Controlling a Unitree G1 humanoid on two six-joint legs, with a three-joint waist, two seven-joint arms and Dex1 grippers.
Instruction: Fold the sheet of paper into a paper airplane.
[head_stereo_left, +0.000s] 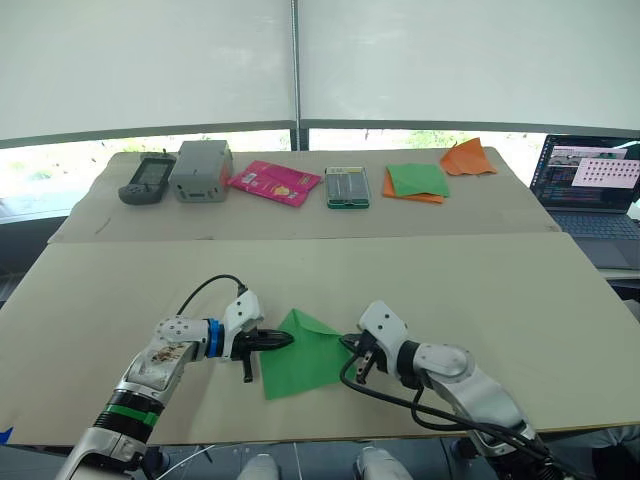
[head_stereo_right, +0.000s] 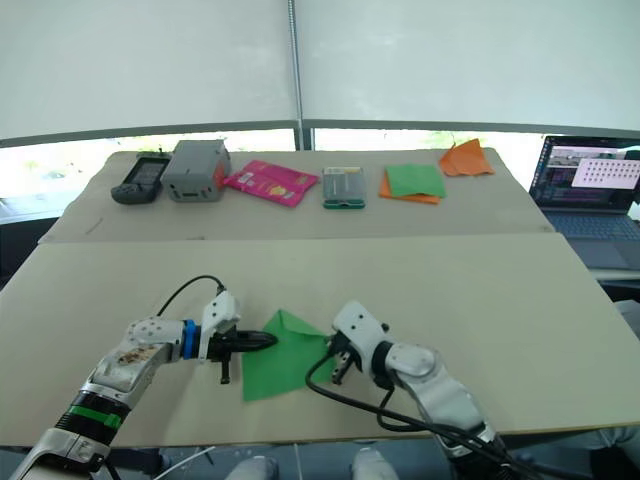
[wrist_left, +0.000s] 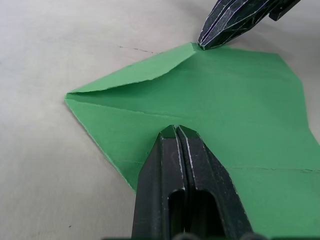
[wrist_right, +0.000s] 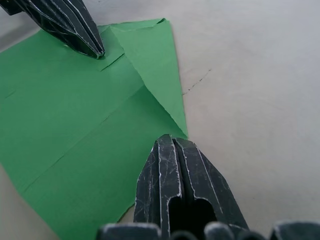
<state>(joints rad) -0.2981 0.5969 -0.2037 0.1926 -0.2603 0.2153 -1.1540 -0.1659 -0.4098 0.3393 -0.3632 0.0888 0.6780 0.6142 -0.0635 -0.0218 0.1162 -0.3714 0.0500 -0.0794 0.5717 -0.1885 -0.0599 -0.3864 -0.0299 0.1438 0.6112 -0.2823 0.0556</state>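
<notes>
We see the sheet of paper (head_stereo_left: 308, 354) flat, folded point aimed away from us, both the left gripper (head_stereo_left: 287, 339) and right gripper (head_stereo_left: 349, 343) clenched, tips pressing its side edges

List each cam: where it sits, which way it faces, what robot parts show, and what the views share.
Left eye, right eye: on the head, facing forward and down at the table; both arms show.
Left wrist: along the shut left gripper, resting on the sheet of paper.
Right wrist: along the shut right gripper at the sheet's edge.
Shared: every view shows the sheet; each wrist view catches the other gripper's tip.
</notes>
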